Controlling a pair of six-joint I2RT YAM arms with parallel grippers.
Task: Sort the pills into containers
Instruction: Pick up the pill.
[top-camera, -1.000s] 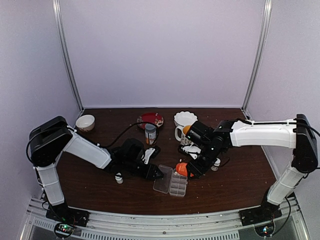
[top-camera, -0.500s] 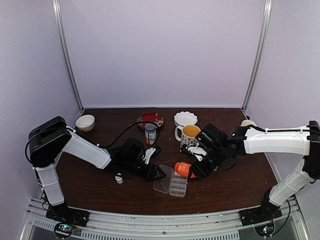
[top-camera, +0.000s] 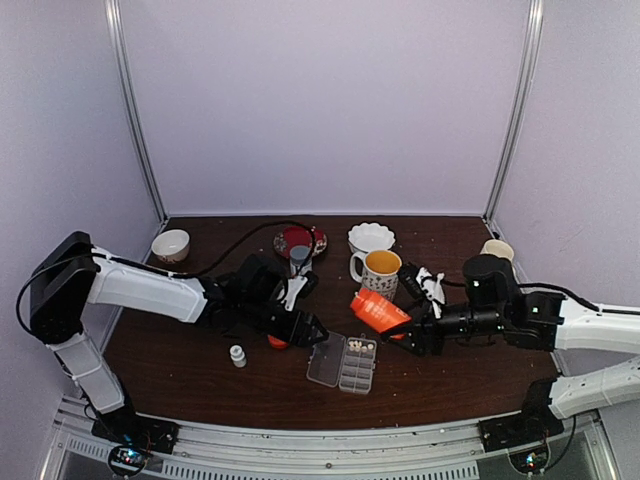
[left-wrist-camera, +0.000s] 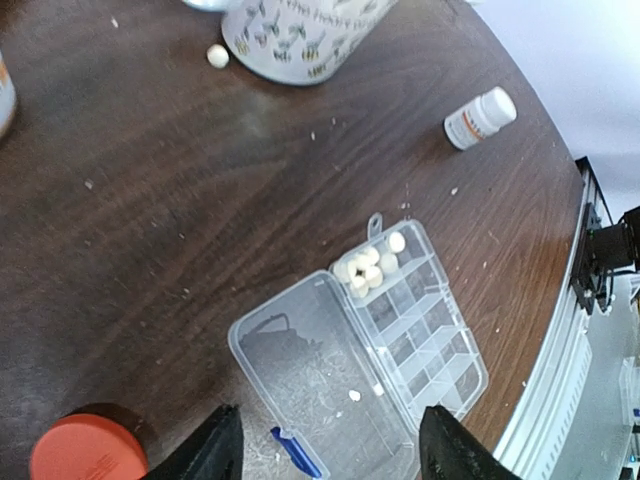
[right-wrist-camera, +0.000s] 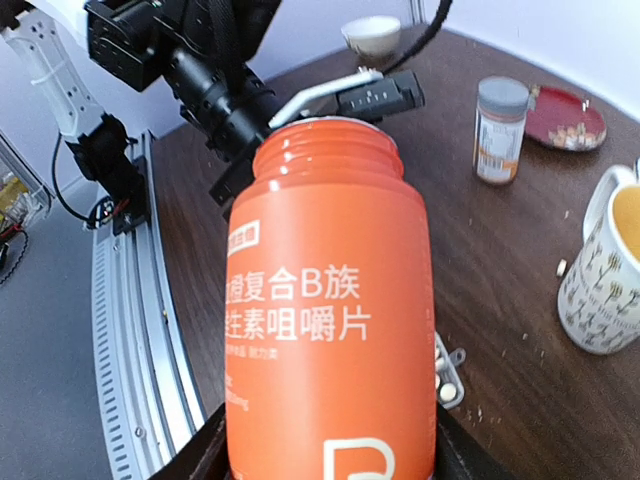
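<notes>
left gripper (left-wrist-camera: 330, 447) spread, pills (left-wrist-camera: 368, 265) distinct only in its view; right gripper (right-wrist-camera: 328, 450) pinches bottle (right-wrist-camera: 330, 250).

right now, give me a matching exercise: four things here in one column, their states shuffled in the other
Things
1 orange bottle
2 orange cap
3 pill box
4 mug

States
a lid open, pills in both end cells
b on the table, beside the left gripper
c cap off, held in the right gripper
d upright, a loose pill next to it

Pairs: 1-c, 2-b, 3-a, 4-d
</notes>
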